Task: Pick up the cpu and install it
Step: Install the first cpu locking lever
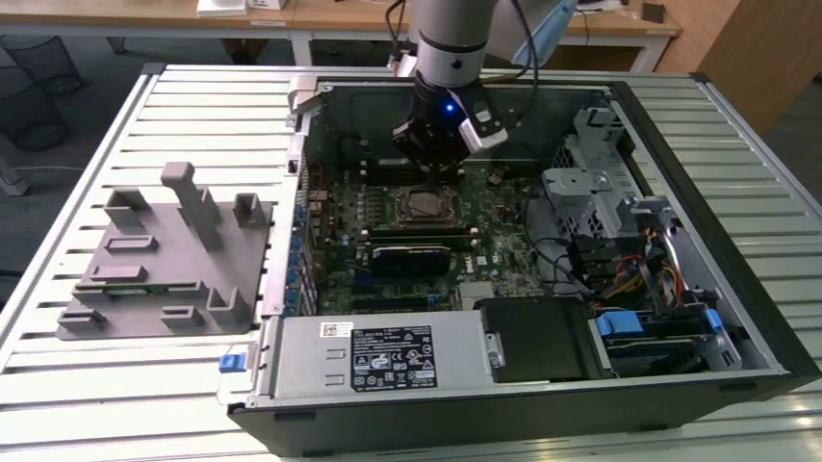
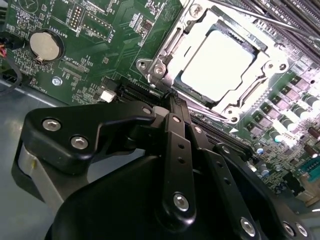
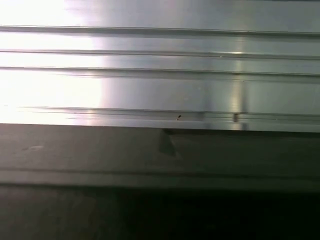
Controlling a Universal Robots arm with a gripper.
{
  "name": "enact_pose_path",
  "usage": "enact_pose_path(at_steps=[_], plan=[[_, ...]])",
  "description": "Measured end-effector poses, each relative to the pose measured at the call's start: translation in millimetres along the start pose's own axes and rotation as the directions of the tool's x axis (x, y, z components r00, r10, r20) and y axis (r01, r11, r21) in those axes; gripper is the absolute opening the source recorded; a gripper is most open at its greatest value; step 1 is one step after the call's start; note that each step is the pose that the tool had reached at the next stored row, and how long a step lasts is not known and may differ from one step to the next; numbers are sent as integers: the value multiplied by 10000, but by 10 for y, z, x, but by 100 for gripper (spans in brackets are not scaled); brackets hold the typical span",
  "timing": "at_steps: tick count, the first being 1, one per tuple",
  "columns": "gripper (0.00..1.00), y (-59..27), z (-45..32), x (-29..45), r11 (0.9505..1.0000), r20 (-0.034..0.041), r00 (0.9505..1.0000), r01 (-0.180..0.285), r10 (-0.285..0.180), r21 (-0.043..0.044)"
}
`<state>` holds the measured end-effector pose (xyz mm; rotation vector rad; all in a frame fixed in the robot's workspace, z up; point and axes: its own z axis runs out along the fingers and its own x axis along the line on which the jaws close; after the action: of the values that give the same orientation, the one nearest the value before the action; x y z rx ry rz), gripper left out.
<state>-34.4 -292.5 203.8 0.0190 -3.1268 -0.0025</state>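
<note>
A: Where does the cpu sit?

B: In the second wrist view it lies flat inside the socket frame on the green motherboard, its pale metal top facing up and the metal frame around its edges. In the exterior view the same socket is near the middle of the board, inside the open computer case.

A: And the tool?

B: The tool hangs over the board, just above the socket on the far side of it. In the second wrist view its black linkage runs to a tip close beside the socket's corner. The fingers there look drawn together with nothing between them; it is not gripping the chip.

A: What else does the case hold?

B: A grey power supply at the near edge, a black drive bay next to it, a bundle of coloured cables toward the exterior view's right, and a round coin battery on the board.

A: Anything outside the case?

B: A grey plastic fixture tray rests on the ribbed metal surface at the exterior view's left, well apart from the tool. One of its slots holds a thin green strip. The first wrist view has ribbed metal above a dark band.
</note>
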Motion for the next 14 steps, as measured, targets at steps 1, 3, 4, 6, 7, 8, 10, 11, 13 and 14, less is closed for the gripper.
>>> enact_pose_path(at_steps=[1, 3, 4, 6, 7, 8, 10, 11, 13, 14], plan=[[11, 0, 8, -1, 10000, 0, 10000, 0, 0, 42], [11, 0, 24, -1, 9999, -1, 10000, -1, 1, 138], [11, 0, 31, -2, 9998, -1, 10000, -2, 2, 200], [11, 0, 43, -2, 9995, -3, 10000, -4, 4, 314], [11, 0, 48, -2, 9993, -4, 10000, -4, 4, 362], [11, -1, 53, -2, 9992, -7, 10000, -5, 5, 396], [11, 1, 63, -2, 9991, -7, 10000, -5, 5, 426], [11, 4, 70, -3, 9991, -3, 10000, -5, 5, 420], [11, 6, 75, -2, 9991, -7, 10000, -4, 4, 428], [11, 10, 75, -2, 9991, -7, 10000, -5, 5, 425]])
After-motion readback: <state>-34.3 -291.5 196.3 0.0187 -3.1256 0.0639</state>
